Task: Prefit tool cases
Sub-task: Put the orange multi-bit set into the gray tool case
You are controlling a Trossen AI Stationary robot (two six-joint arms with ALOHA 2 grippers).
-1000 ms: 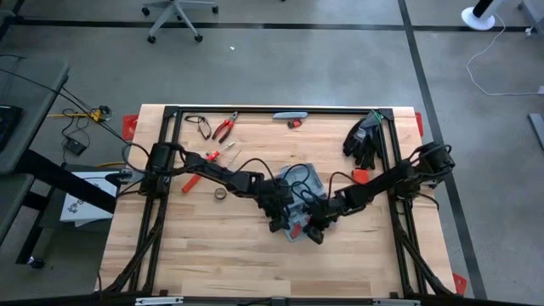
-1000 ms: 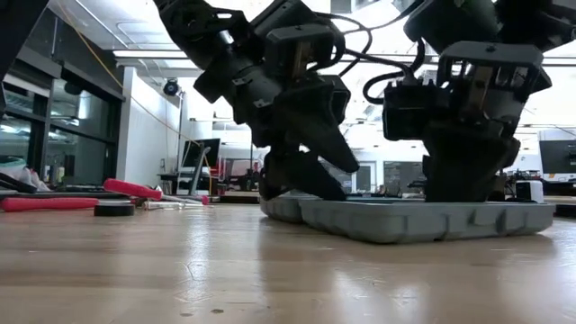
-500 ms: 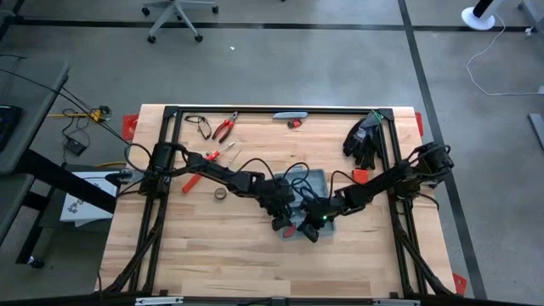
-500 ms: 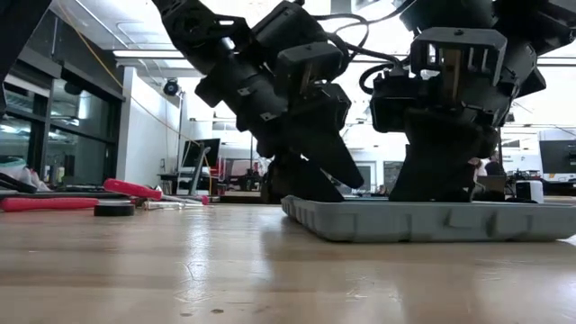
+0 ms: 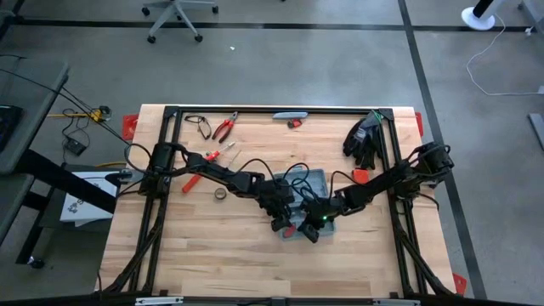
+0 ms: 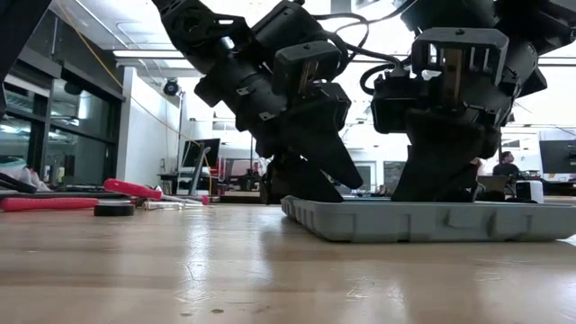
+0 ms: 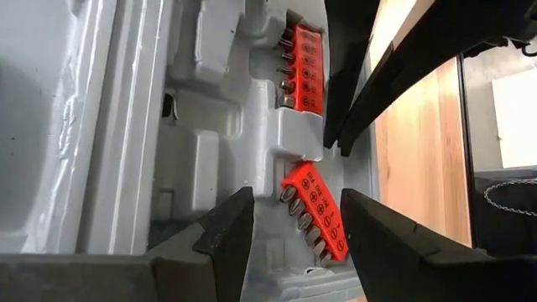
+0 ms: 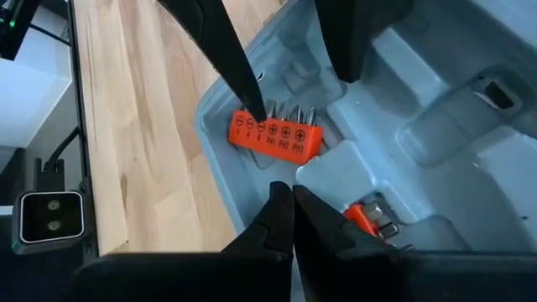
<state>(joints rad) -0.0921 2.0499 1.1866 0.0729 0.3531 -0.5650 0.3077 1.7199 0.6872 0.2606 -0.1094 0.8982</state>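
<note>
The grey-blue tool case point(image 5: 314, 183) lies open and flat on the table's middle, moulded inside up point(image 7: 126, 126). One orange bit holder point(image 7: 302, 67) sits in its slot. A second orange bit holder point(image 7: 315, 210) lies askew on the moulding beside it. My left gripper point(image 7: 298, 197) reaches down into the case near its near-left corner and is open, one finger on either side of the askew holder. My right gripper point(image 8: 292, 189) is shut and points down into the same corner from the right point(image 6: 441, 175). My left gripper stands astride the askew bit holder point(image 8: 277, 134), slanting down from the table's left. One fingertip point(image 8: 260, 113) is at the holder's edge, but I cannot tell whether it touches. My right gripper's shut fingertips point(image 7: 336, 134) meet the raised moulding point(image 7: 298, 134) between the two bit holders, slanting down from the table's right. The case lies flat on the table.
At the far left lie red-handled pliers point(image 5: 225, 127), a red-handled tool point(image 5: 191, 181) and a small tape roll point(image 5: 220, 194). Black gloves point(image 5: 364, 140) lie at the far right. Bare wood runs along the near edge.
The case has turned about on the table from cornerwise to nearly square with the near edge, then lain still. Both grippers have stayed in the case at the same corner; the right wrist has tipped a little.
</note>
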